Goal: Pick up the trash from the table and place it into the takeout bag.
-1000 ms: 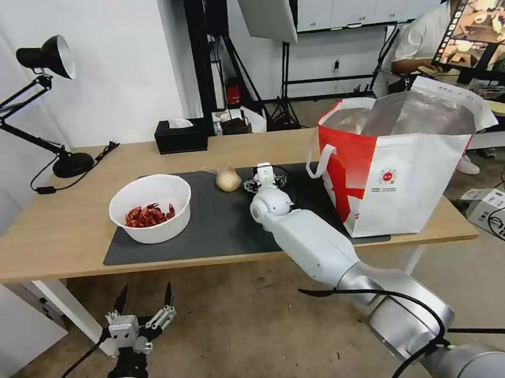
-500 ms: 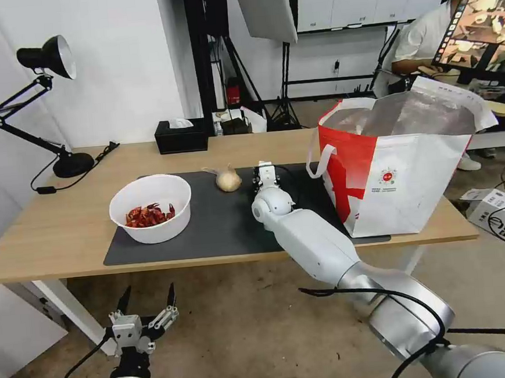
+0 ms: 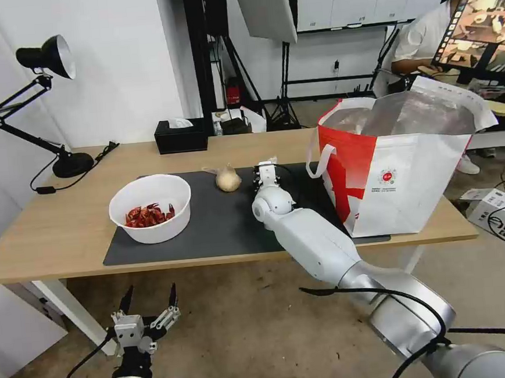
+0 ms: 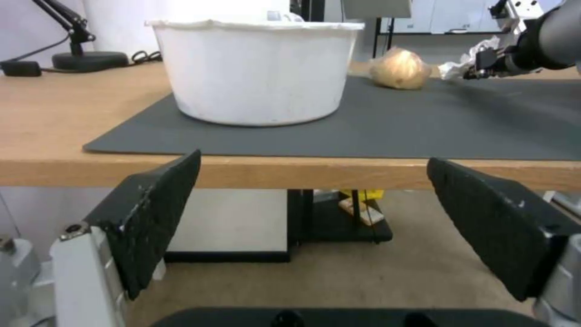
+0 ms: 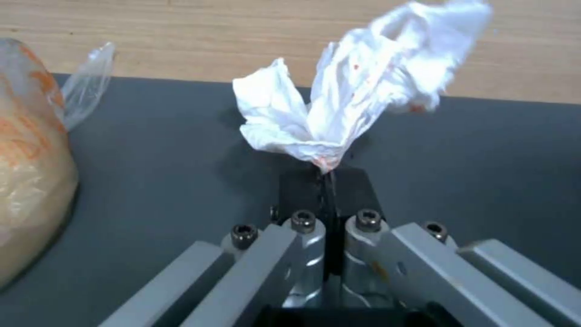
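Note:
On the table [image 3: 46, 228], my right gripper [image 3: 265, 170] is at the far edge of the dark mat [image 3: 220, 226], shut on the crumpled white tissue [image 5: 357, 100], which sticks up past the fingertips [image 5: 327, 175]. The cream knotted bag [image 3: 227, 179] lies just left of it on the mat. Farther left stands the white bowl [image 3: 150, 208] of red crayfish shells [image 3: 148, 216]. The takeout bag [image 3: 402, 165] stands open at the table's right end. Below the table's front edge, my left gripper [image 3: 147, 299] hangs open and faces the bowl [image 4: 254, 68].
A black tissue box [image 3: 181, 135] sits at the table's back edge. A black desk lamp [image 3: 53, 100] with its cord stands at the back left corner. White table legs [image 3: 69, 308] are close to the left gripper.
The right gripper's fingers have gone from open to shut on the tissue, which now shows a little above them. The left arm has barely moved.

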Controlling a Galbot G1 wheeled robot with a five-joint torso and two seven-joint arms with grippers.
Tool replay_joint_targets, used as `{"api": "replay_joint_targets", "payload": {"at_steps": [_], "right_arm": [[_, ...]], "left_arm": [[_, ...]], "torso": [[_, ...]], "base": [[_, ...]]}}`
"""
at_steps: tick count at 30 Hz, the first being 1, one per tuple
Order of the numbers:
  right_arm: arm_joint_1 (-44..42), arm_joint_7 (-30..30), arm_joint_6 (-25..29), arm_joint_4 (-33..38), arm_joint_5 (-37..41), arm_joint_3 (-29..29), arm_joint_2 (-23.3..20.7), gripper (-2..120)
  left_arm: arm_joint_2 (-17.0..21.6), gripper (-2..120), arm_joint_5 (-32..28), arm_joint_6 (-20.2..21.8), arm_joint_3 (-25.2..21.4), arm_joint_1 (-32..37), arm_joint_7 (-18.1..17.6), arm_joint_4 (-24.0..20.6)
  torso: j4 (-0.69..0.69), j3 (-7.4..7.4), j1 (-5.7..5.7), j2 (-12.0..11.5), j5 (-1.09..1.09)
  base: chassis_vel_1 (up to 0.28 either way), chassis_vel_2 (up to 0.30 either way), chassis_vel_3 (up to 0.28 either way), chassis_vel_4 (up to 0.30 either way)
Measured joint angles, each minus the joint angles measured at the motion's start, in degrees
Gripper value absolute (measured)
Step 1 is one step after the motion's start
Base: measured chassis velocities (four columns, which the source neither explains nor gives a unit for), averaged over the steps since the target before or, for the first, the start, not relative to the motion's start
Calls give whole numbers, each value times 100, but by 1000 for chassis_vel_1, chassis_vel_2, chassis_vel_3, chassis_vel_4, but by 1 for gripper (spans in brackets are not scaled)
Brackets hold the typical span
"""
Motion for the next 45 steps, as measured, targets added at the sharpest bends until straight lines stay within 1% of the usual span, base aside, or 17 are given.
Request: {"api": "replay_joint_targets", "payload": {"at_steps": [10, 14, 17, 18, 21, 22, 25, 26, 27, 28, 30, 33, 34, 36, 37, 40, 45], "right_arm": [[-78, 0, 104, 127, -8, -24, -63, 0], [-160, 9, 156, 353, -43, -43, -143, 0], [-262, 72, 244, 802, -107, -80, -321, 0], [-262, 72, 244, 802, -107, -80, -321, 0], [-418, 195, 258, 1503, -82, -152, -639, 0], [-418, 195, 258, 1503, -82, -152, -639, 0], [-610, 344, 252, 2311, 54, -228, -1007, 0], [-610, 344, 252, 2311, 54, -228, -1007, 0], [-658, 372, 250, 2505, 78, -239, -1094, 0], [-778, 429, 246, 2918, 121, -250, -1280, 0], [-835, 452, 245, 3099, 135, -249, -1357, 0], [-1224, 493, 242, 3883, 159, -124, -1640, 0], [-1224, 493, 242, 3883, 159, -124, -1640, 0], [-1521, 499, 250, 4329, 148, -22, -1784, 0], [-1521, 499, 250, 4329, 148, -22, -1784, 0], [-1954, 480, 330, 4849, 66, 131, -1915, 0], [-2335, 354, 429, 5297, 8, 328, -2036, 0]], "left_arm": [[-12, 100, 3, 0, 45, -13, -7, 23], [-13, 100, 7, -1, 56, -15, -8, 22], [-8, 100, 7, -1, 52, -14, -10, 1], [-8, 100, 7, -1, 52, -14, -10, 1], [-7, 100, 7, -1, 46, -11, -14, -16], [-7, 100, 7, -1, 46, -11, -14, -16], [-11, 100, 11, -2, 53, -7, -14, -27], [-11, 100, 11, -2, 53, -7, -14, -27], [-14, 100, 13, -2, 58, -4, -16, -28], [-19, 100, 18, -3, 63, 2, -15, -30], [-20, 100, 21, -4, 62, 7, -16, -32], [-17, 100, 31, -5, 27, 34, -17, -69], [-17, 100, 31, -5, 27, 34, -17, -69], [-27, 100, 40, -6, 24, 49, -17, -79], [-27, 100, 40, -6, 24, 49, -17, -79], [-33, 100, 53, -7, 24, 59, -17, -95], [-46, 100, 85, -8, 23, 79, -17, -112]], "torso": [[0, 0, 0, 0, 0], [0, 0, 0, 0, 0], [1, 0, 0, 0, 0], [1, 0, 0, 0, 0], [0, 0, 0, 0, 0], [0, 0, 0, 0, 0], [0, 0, 0, 0, 1], [0, 0, 0, 0, 1], [0, -1, 0, 0, 0], [0, 0, 0, 1, 0], [0, 0, 0, 1, 0], [0, -1, 0, 1, 1], [0, -1, 0, 1, 1], [0, -1, 0, 1, 0], [0, -1, 0, 1, 0], [0, -1, 0, 1, 1], [0, -1, 0, 1, 1]], "base": [[0, 0, 0, 0], [0, 0, 0, 0], [0, 0, 0, 0], [0, 0, 0, 0], [0, 0, 0, 0], [0, 0, 0, 0], [0, 0, 0, 0], [0, 0, 0, 0], [0, 0, 0, 0], [0, 0, 0, 0], [0, 0, 0, 0], [0, 0, 0, 0], [0, 0, 0, 0], [0, 0, 0, 0], [0, 0, 0, 0], [0, 0, 0, 0], [0, 0, 0, 0]]}}
